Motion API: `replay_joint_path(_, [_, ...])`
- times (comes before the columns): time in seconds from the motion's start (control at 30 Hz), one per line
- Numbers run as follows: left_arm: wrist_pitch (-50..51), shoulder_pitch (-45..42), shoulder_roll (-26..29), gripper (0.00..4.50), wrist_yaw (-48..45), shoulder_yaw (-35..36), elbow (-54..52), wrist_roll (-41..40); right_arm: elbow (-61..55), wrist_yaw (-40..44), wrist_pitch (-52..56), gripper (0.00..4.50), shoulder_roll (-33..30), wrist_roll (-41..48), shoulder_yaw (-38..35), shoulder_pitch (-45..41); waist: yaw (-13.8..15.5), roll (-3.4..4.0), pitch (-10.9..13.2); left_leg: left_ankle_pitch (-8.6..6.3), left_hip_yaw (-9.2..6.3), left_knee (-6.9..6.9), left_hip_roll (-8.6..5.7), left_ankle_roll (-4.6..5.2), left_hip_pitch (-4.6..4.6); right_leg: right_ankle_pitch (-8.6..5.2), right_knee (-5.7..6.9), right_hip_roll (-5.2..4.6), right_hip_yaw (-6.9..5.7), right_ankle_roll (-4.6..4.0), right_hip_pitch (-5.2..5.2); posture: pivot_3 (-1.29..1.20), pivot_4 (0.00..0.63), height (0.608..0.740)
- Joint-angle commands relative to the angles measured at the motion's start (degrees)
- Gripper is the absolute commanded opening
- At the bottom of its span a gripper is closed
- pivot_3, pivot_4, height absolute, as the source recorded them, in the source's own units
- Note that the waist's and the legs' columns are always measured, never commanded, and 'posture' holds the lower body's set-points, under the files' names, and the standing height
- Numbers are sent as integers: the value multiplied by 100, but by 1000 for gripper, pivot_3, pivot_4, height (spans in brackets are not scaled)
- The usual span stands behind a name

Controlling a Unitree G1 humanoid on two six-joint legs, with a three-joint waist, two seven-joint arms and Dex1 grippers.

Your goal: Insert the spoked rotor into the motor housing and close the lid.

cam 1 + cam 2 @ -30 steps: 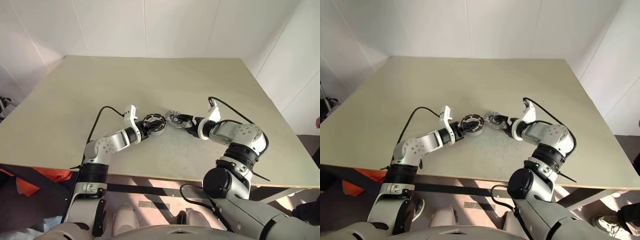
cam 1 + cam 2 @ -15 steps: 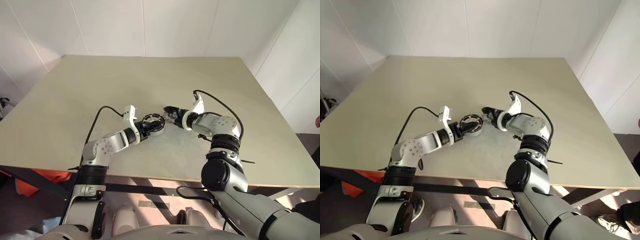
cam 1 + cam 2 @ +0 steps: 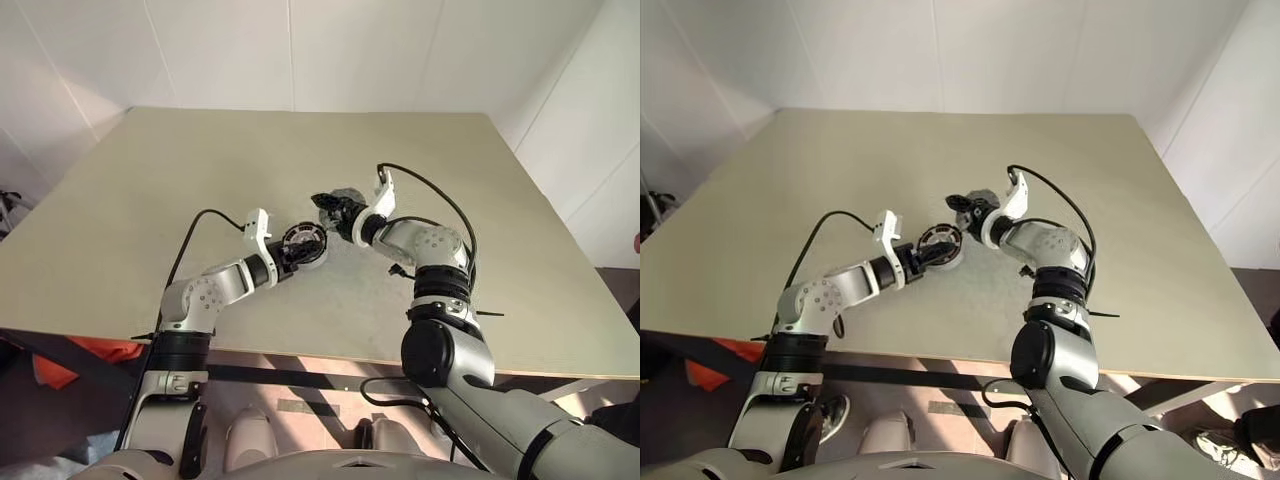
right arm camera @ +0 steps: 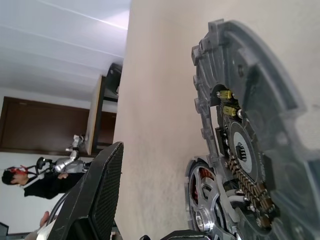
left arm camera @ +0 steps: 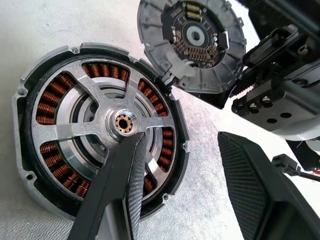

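Two parts are in play. On the table (image 3: pixel 150 190), the housing (image 5: pixel 100 132) is a pale-rimmed round puck with red-copper windings and the spoked rotor (image 5: pixel 122 122) seated inside, with one finger of the left pincer (image 3: pixel 293 251) over it. Just beside it, the right pincer (image 3: pixel 335 210) holds the grey lid (image 5: pixel 192 42) tilted over its rim.

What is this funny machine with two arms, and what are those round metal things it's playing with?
It's a robot seen from cameras in its head, looking down at its arms over a big table. Two other pictures come from cameras on its wrists. The left pincer steadies a motor housing, a round shell with copper wire coils; one finger lies across the spoked rotor already sitting inside. The right pincer holds the lid tilted just above the housing, not closed yet.
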Motion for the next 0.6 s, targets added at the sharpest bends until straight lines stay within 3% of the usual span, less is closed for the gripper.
replay_joint_path(0.03, [41,63,53,2424,95,-2,139,150,-626,292,26,4034,-14,525,180,-94,16,0,0,0,0,0,0,0,-2,0,-1,-1,0,0,0,0,0,740])
replay_joint_path(0.6, [240,-118,-35,2424,210,155,-94,-53,-941,351,-1066,4034,-287,-126,1542,353,-1,-4,2,0,0,0,1,0,-6,1,-5,0,-1,1,-1,0,0,740])
